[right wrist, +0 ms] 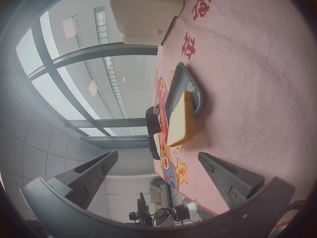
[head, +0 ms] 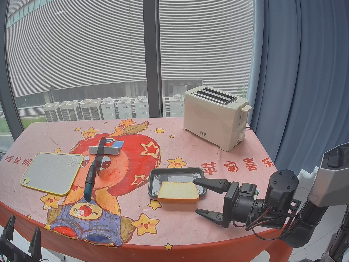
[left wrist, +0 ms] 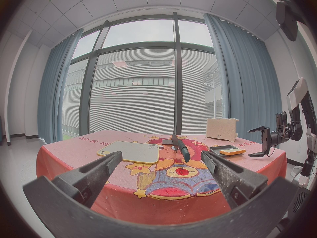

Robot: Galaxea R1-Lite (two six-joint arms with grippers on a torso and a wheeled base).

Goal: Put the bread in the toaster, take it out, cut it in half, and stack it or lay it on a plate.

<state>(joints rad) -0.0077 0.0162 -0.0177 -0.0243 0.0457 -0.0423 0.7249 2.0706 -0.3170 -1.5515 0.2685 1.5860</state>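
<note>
Bread [head: 178, 192] not yet toasted, whole task judged left to do

Table [head: 181, 142] is covered by a cartoon-print cloth. Toaster [head: 214, 122] is set beyond the tray [head: 174, 176], window-side and to its right, with its slots empty. Right gripper [head: 198, 196] is held just right of the tray with jaws spread wide and nothing grasped, pointed at the bread. Cutting board [head: 52, 172] is laid well left of the tray. Bread is found across the tray's near rim, partly in and partly over the cloth, as one whole uncut slice. Knife [head: 94, 168] is placed between tray and board, with its blade propped on a grey rest [head: 104, 150]. Left gripper [head: 24, 222] is parked far left of the tray, low by the table's front edge, with fingers released and empty.

No step is judged done. Pickup, toasting, removal, halving on the board and plating are all left.
</note>
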